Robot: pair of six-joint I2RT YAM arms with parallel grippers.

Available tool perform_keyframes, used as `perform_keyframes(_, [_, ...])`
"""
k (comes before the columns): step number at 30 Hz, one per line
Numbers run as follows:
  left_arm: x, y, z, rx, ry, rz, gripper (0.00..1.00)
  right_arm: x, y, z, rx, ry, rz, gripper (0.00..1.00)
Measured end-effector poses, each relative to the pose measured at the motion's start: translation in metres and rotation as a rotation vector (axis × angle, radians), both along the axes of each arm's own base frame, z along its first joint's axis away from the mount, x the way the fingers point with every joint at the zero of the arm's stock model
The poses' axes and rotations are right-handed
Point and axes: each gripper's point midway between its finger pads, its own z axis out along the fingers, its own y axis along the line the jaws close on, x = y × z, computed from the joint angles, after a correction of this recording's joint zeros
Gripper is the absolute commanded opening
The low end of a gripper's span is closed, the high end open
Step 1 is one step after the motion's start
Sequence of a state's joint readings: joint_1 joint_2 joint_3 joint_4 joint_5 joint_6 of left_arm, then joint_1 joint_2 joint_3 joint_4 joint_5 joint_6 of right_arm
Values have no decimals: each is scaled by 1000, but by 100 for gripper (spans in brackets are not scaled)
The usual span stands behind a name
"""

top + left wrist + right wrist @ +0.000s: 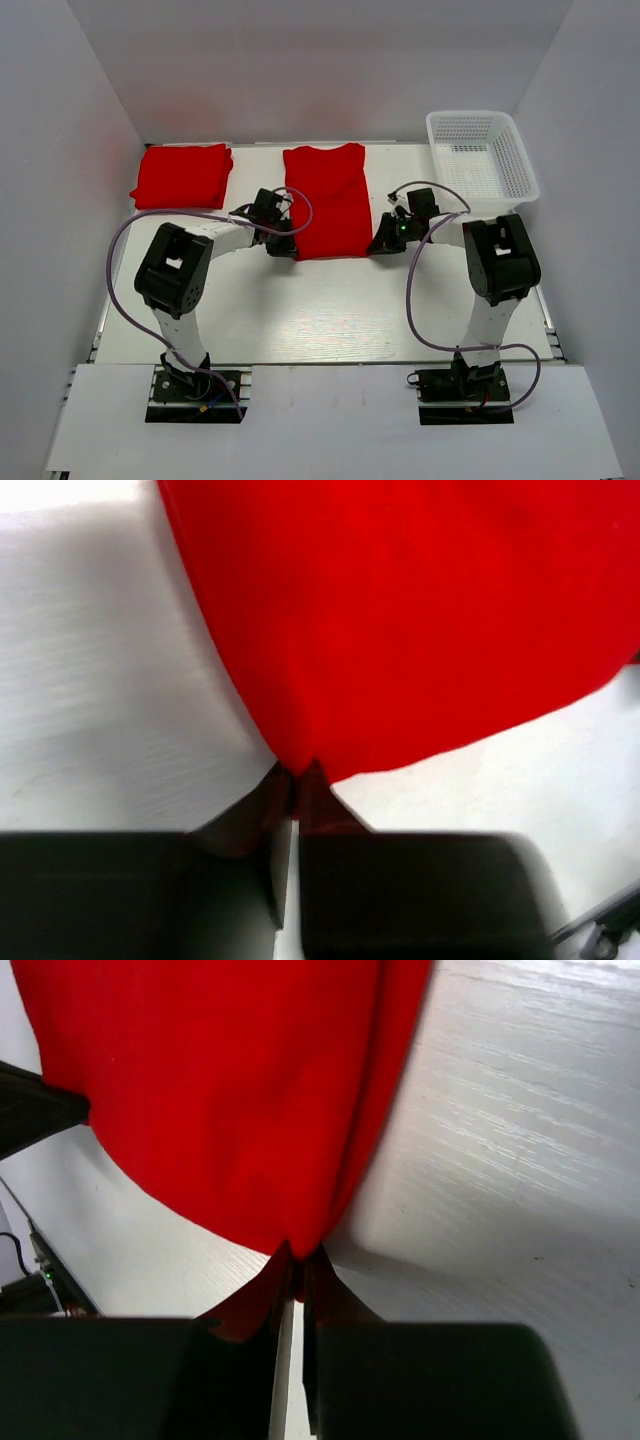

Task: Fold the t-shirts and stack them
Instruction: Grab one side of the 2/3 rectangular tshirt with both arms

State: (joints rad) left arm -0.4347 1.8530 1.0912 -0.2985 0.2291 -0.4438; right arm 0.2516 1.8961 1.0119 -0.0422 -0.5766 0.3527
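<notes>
At the far left of the table [320, 310], near its rear edge, a folded t-shirt [182, 175] lies flat as a compact red rectangle, well apart from both arms.

Next comes the left gripper [281, 243], reaching inward to the near left corner of the middle t-shirt [328, 200]. In the left wrist view its fingers [325, 805] are clenched together with a small peak of red cloth nipped right at their tips. From that pinch the fabric fans up and to the right, and bare table shows to the left of it and below its lower hem.

The middle t-shirt itself is a long red strip, running from the near corners back toward the rear edge of the table, with its neckline at the far end (the sleeves cannot be made out in this shape). It sits between the two grippers, which meet it only at its near edge.

The right gripper [385, 243] mirrors the left one at the near right corner. The right wrist view shows its fingers [330, 1295] squeezed shut on a fold of the same cloth at the tips. The fabric rises up and to the left from there, with bare table to the right.

Farthest right, at the rear corner, stands a white mesh basket [470, 113], apart from the shirt.
</notes>
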Motion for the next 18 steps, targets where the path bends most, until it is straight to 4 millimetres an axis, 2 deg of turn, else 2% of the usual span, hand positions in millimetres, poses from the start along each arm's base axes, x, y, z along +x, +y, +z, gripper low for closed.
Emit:
perform_keyframes(1, [-1,-1,0,-8,3,6,0,-1,0,-1,1,7,-1,0])
perform_keyframes(3, [-3,-2,0,-10,-4,10,0,-1,0,0,-4,2,-4,0])
perform_keyframes(6, [-18,-2,1,-12,-4,4,0,-11,-3,2,-15,1,-5,0])
perform_keyframes(9, [-46,2,4,-1,26,-15,0,-35,-8,10,-26,-2,-3,0])
perform_keyframes(12, [-79,3,14,-14,49,-45,0,-69,-12,22,-29,-3,12,0])
perform_keyframes(18, [-137,-6,63,-149,53,-139,0,-131,-24,55,-39,-21,28,0])
